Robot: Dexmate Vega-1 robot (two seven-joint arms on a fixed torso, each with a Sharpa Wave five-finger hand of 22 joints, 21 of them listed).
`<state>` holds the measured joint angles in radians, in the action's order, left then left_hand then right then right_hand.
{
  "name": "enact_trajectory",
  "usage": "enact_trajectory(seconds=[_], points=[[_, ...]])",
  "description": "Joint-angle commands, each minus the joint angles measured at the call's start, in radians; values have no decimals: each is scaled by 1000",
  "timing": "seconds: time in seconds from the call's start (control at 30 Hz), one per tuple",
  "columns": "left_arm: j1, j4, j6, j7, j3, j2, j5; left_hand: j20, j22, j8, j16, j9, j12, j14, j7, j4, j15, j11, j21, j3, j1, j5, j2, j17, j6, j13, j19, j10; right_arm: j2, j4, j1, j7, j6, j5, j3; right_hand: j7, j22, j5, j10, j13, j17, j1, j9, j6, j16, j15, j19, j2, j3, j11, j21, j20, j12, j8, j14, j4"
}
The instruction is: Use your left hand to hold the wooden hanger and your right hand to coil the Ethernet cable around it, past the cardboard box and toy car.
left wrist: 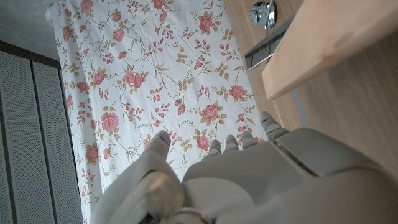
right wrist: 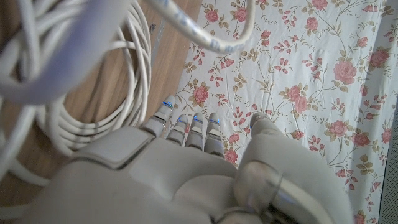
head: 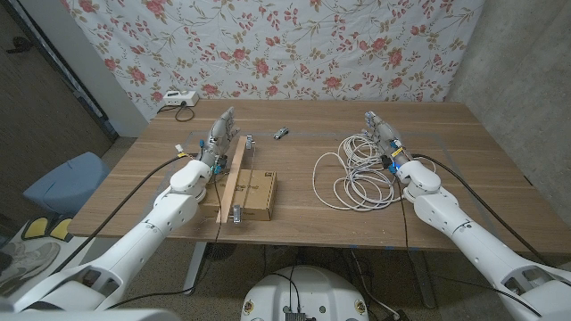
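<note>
Now both hands wait by their own things, nothing gripped.

Largest first: the table (head: 464,134) carries the cardboard box (head: 254,196) with the wooden hanger (head: 235,174) lying across it, beside the left hand (head: 219,135), which stands released with fingers straight, likely poised to take it. Next, the Ethernet cable (head: 357,174) lies loosely coiled just beside the right hand (head: 382,134), likewise empty and unclenched. Smallest, the toy car (head: 280,134) sits farther back.

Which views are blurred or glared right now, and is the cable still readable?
Head view: sharp, evenly lit, cable clearly readable, soft shadows. Right wrist view: nearest cable loops blurred, right hand sharper. Left wrist view: hanger sharp, left hand softer; no glare.
</note>
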<state>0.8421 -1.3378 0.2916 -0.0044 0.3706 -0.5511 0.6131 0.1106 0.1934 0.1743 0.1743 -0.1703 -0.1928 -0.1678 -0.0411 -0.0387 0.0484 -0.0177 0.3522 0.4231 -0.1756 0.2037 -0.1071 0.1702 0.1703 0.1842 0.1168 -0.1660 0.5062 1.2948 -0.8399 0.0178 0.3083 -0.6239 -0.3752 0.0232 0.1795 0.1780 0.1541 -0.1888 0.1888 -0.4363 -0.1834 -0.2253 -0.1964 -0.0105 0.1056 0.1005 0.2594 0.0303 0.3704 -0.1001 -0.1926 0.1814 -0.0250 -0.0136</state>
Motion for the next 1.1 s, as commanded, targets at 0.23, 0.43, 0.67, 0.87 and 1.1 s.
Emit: enact_trajectory(seconds=[0.23, 0.43, 0.67, 0.87, 1.1], points=[[-25, -118, -38, 208, 48, -120, -226, -8, 1, 19, 16, -3, -19, -15, -23, 28, 9, -2, 2, 8, -32, 4, 10, 2, -23, 2, -6, 18, -25, -96, 55, 55, 34, 12, -9, -1, 1, 4, 10, -5, 4, -7, -2, -4, -6, -7, 4, 1, 7, 12, 1, -3, -6, 6, -8, 2], [-26, -195, -120, 262, 60, -196, -314, -10, 0, 27, 17, -3, -26, 3, -21, 50, 9, 5, 1, 14, -53, 1, 12, 2, -55, 3, -14, 40, -28, -102, 46, 61, 40, 2, -2, -1, 1, 4, 12, -5, 4, -6, -2, -3, -6, -10, 5, 1, 7, 11, -1, -3, -7, 6, -9, 4], [-36, -271, -230, 259, 77, -297, -398, -7, 0, 27, 17, -4, -26, 13, -22, 68, 11, 6, -1, 18, -71, -1, 14, 2, -65, 3, -18, 45, -29, -93, 28, 62, 54, -4, 4, -1, 1, 4, 14, -5, 4, -4, -2, -5, -8, -11, 6, 1, 7, 10, -2, -5, -8, 7, -13, 5], [-57, -358, -346, 237, 102, -400, -492, -7, 0, 24, 12, -4, -22, 7, -26, 86, 8, 15, -5, 22, -87, -4, 19, 2, -66, 4, -14, 39, -29, -74, 6, 49, 67, -6, 11, 0, 1, 4, 16, -5, 4, -3, -2, -7, -9, -14, 8, 1, 7, 12, -2, -6, -8, 8, -17, 6], [-81, -447, -442, 197, 133, -506, -573, 5, 0, 22, 12, -5, -20, 9, -28, 105, 9, 20, -8, 24, -105, -7, 27, 3, -67, 5, -15, 37, -34, -67, -11, 45, 81, -10, 13, 2, 1, 4, 19, -6, 4, -1, -2, -10, -10, -13, 13, 2, 8, 10, -3, -7, -9, 9, -21, 8]])
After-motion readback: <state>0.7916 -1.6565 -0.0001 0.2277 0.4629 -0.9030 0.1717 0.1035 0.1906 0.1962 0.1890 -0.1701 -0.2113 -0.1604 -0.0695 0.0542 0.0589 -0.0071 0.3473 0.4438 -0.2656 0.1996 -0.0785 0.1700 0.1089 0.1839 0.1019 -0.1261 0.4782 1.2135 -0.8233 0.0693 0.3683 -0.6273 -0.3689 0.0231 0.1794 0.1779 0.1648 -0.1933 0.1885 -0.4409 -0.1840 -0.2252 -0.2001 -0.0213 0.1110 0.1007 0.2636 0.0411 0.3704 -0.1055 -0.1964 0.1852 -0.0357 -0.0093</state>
